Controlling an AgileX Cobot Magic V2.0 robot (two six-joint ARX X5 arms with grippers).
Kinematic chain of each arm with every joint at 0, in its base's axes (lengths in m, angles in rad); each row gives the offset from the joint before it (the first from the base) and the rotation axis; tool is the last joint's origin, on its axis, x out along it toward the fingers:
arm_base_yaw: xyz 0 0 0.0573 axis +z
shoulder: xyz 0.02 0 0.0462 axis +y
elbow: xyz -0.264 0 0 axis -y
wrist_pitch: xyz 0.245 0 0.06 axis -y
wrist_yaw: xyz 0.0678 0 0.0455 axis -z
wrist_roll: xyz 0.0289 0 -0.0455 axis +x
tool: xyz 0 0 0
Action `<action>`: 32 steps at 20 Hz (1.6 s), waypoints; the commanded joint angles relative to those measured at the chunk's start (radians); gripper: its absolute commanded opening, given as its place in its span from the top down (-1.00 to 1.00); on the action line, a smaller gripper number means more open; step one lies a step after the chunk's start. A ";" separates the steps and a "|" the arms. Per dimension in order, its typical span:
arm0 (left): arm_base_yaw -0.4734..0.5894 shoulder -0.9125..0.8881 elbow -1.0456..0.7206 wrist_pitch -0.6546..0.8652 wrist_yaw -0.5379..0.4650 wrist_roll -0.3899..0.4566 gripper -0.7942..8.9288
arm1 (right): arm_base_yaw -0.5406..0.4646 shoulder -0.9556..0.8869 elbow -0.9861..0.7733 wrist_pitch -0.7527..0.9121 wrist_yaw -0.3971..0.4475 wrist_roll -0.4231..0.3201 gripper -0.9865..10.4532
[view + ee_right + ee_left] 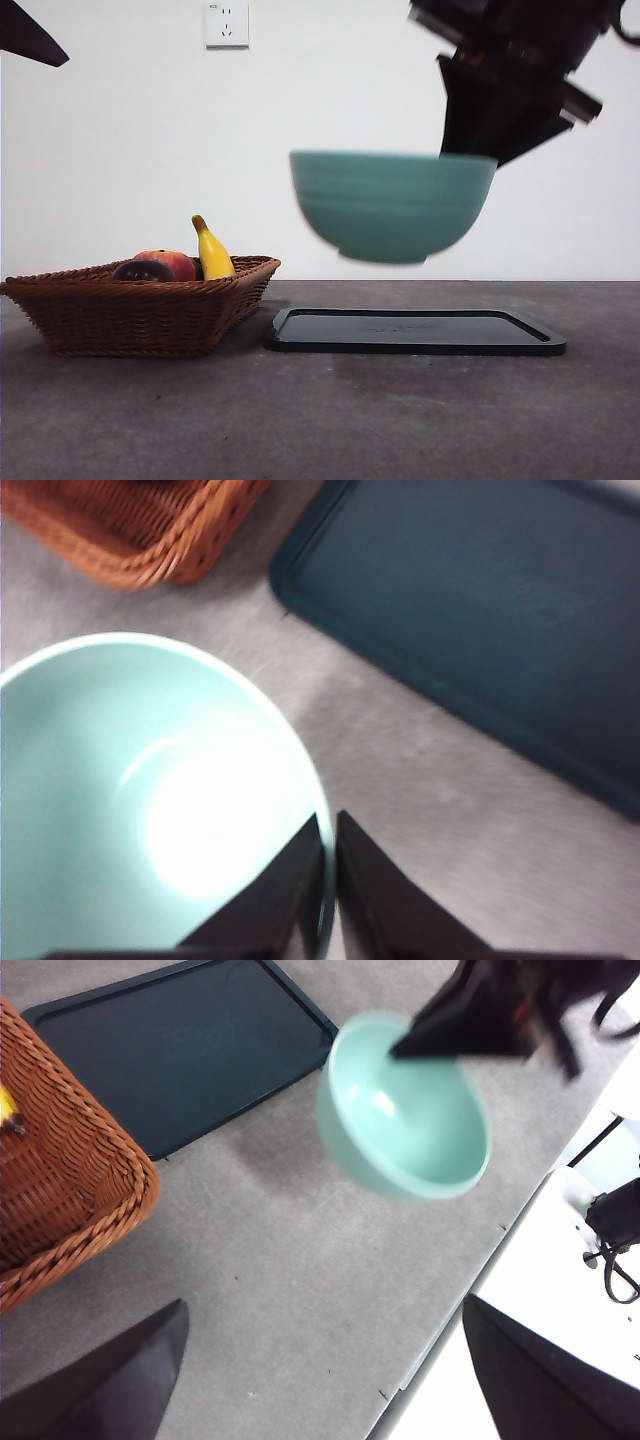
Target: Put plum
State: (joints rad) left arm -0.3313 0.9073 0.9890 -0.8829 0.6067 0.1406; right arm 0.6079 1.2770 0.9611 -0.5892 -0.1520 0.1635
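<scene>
Grey table (330, 420) is carrying two items: wicker basket (140, 310) sitting at frame left, flat dark tray (415, 332) lying centre-right, just beside the basket, edges nearly touching.

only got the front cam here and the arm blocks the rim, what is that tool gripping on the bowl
Observer: The right tool is shut on the rim of the green bowl, one jaw inside and one outside.
Operator: anything in the bowl
Observer: No, the right wrist view shows its inside bare.
Operator: where's the other tool
Observer: The left tool is open and holds nothing, above the table between the basket and the table's edge.
Operator: is the bowl over the tray
Observer: In the left wrist view it hangs past the corner of the dark tray, not over its middle.
</scene>
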 commanded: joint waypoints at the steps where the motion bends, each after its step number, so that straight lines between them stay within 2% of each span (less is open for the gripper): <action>1: -0.004 0.006 0.016 0.008 0.006 0.009 -0.06 | 0.011 0.010 -0.054 0.052 0.004 0.034 0.81; 10: -0.004 0.006 0.016 0.009 0.006 0.009 -0.06 | 0.011 0.012 -0.220 0.178 0.004 0.045 0.81; 24: -0.004 0.006 0.016 0.008 0.006 0.008 -0.06 | 0.011 0.098 -0.235 0.221 0.029 0.047 0.80; 25: -0.004 0.006 0.016 0.008 0.006 0.008 -0.06 | 0.011 0.098 -0.235 0.222 0.029 0.050 0.71; 27: -0.004 0.006 0.016 0.008 0.006 0.008 -0.06 | 0.011 0.097 -0.234 0.222 0.029 0.068 0.40; 32: -0.004 0.006 0.016 0.008 0.006 0.008 -0.06 | 0.010 0.047 -0.211 0.213 0.030 0.072 0.37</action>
State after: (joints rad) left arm -0.3313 0.9073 0.9890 -0.8829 0.6067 0.1406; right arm 0.6117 1.3239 0.7265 -0.3866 -0.1268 0.2256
